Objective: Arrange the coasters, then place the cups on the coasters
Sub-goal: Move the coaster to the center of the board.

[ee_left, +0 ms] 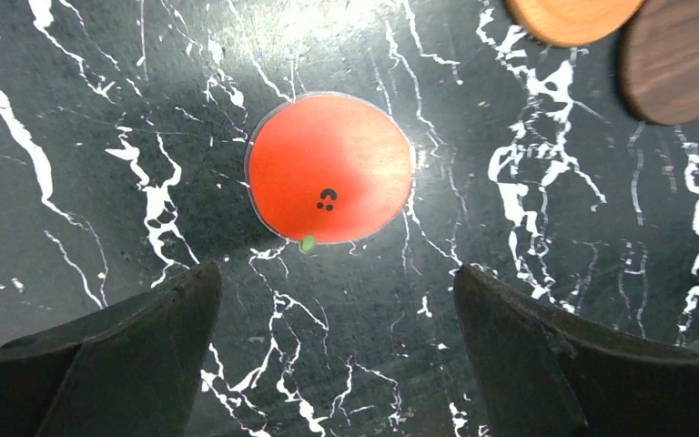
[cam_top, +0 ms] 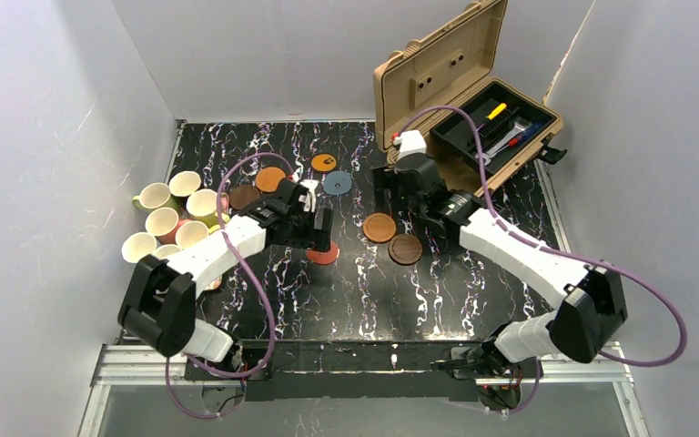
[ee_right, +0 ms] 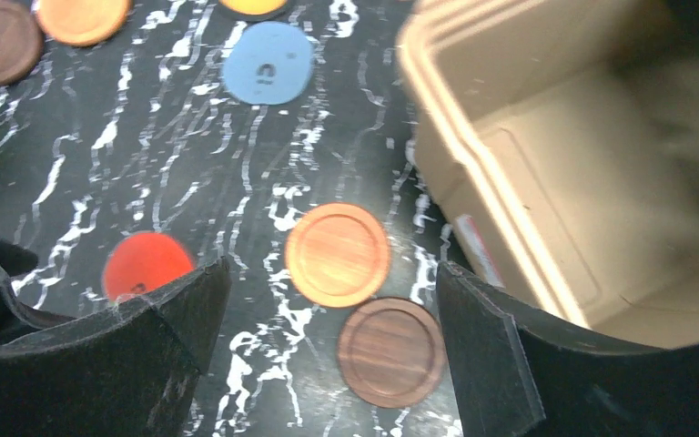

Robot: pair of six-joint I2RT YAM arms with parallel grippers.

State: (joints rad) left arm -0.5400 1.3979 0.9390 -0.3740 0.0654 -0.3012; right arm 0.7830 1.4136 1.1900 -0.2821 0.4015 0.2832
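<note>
Seven coasters [cam_top: 337, 182]: lay flat on the table [cam_top: 355, 300], between the cups and the case
Red coaster [ee_left: 330, 168]: lay alone, just ahead of the left fingertips
Left gripper [ee_left: 337, 300]: jaws spread wide, holding nothing, low over the table
Right gripper [ee_right: 330, 273]: jaws wide apart, empty, above an orange-brown coaster [ee_right: 338, 254] with a dark brown coaster [ee_right: 391, 351] just beside it
Cups [cam_top: 162, 223]: stood clustered at the table's left edge, off every coaster
Case [cam_top: 428, 73]: stood open at the back right

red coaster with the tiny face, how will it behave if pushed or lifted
The red coaster looks very thin and lies flat on the glossy table, so it will probably slide before lifting. Its shiny clear rim suggests laminate: likely light and bendy.
</note>
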